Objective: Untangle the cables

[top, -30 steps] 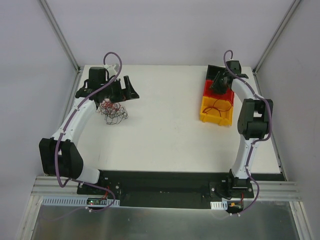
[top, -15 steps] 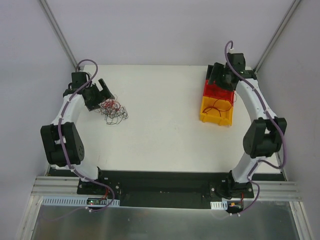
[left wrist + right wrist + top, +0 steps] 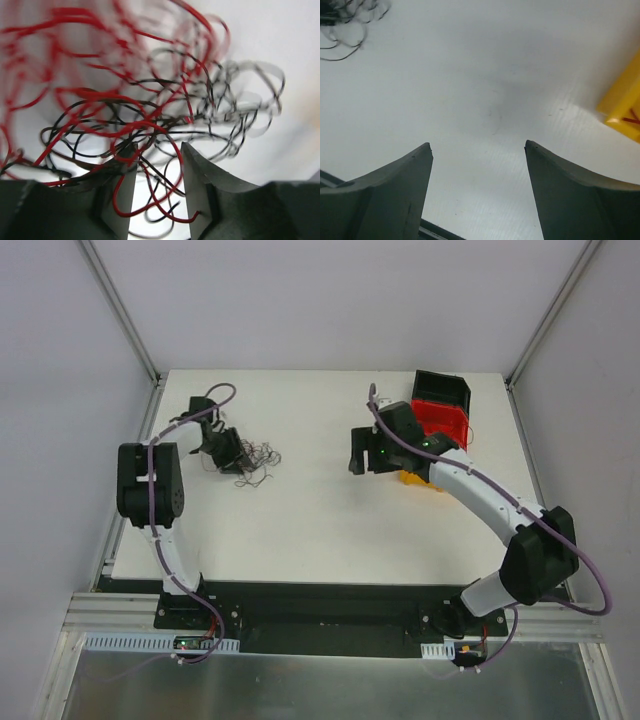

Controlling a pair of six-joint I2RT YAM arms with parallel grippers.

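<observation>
On the table (image 3: pixel 485 75), left claw (image 3: pixel 158 155) half-open amid cables (image 3: pixel 135 125), right claw (image 3: pixel 477 145) wide, empty.

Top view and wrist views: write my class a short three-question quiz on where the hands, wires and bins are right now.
1. True or false: the right hand is open and holds nothing.
2. Which hand is at the wire tangle? A. the left hand B. the right hand C. neither
3. Fill in: the bin farthest from the arms' bases is coloured ___.
Key: 1 true; 2 A; 3 black.
</observation>
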